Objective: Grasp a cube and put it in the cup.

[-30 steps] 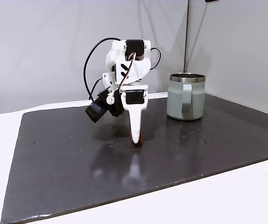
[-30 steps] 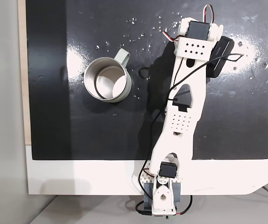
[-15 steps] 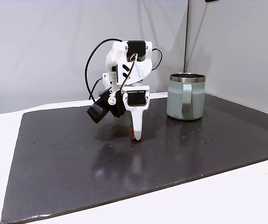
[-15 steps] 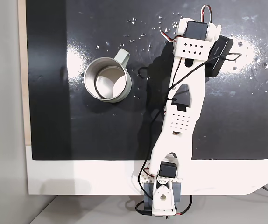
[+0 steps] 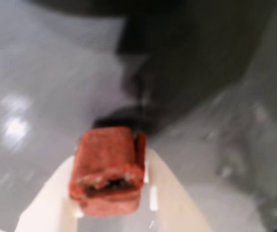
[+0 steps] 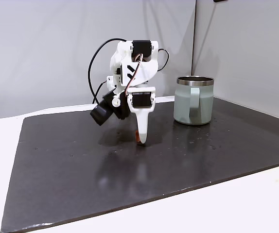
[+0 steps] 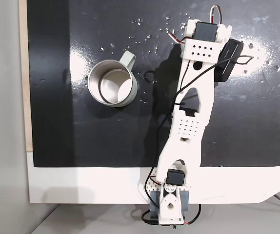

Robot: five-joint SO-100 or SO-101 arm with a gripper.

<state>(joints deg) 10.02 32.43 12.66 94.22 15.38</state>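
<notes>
The reddish-brown cube [image 5: 108, 170] sits clamped between my two white fingers in the wrist view, its rough face toward the camera. My gripper [image 5: 111, 162] is shut on it. In a fixed view from the side, the gripper [image 6: 140, 141] points straight down just above the black mat, with a sliver of the cube [image 6: 138, 140] showing at the tip. The pale grey-green cup [image 6: 193, 104] stands upright to the right of the gripper, well apart from it. From above, the cup [image 7: 90, 84] shows its steel rim and lies left of the arm's head [image 7: 206, 41], which hides the gripper and cube.
A black mat [image 6: 81, 170] covers most of the white table [image 6: 236, 208]. Grey walls stand close behind and to the right of the cup. The arm's base [image 7: 168, 204] is at the table's near edge in a fixed view from above.
The gripper has closed on the cube. The cup has not moved.
</notes>
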